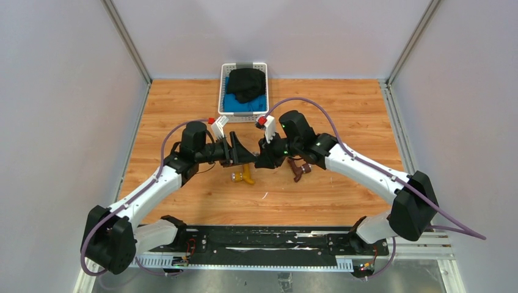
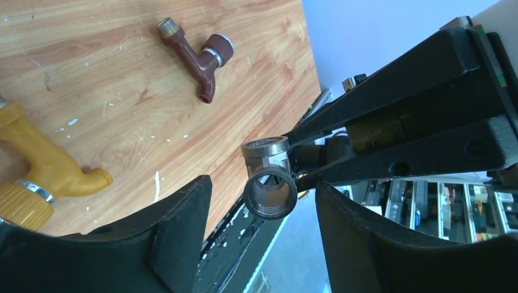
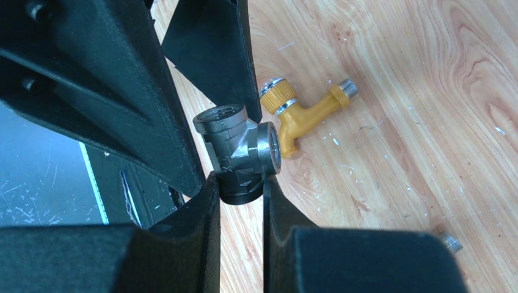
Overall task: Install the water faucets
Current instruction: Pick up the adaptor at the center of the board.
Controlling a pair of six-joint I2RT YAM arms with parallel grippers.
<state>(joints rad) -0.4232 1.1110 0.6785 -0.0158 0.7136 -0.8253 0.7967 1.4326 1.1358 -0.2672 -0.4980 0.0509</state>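
The yellow faucet [image 3: 305, 113] and brown faucet [image 2: 198, 58] lay flat on the wood. The right gripper [image 3: 239, 186] pinched a grey fitting [image 3: 241, 143]. The left gripper [image 2: 259, 204] gaped wide.

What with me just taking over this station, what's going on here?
The right gripper is shut on a grey metal fitting and holds it above the wooden table. The left gripper is open and points at the fitting from close by, not gripping it. The yellow faucet and the brown faucet both lie loose on the table, neither one installed yet.
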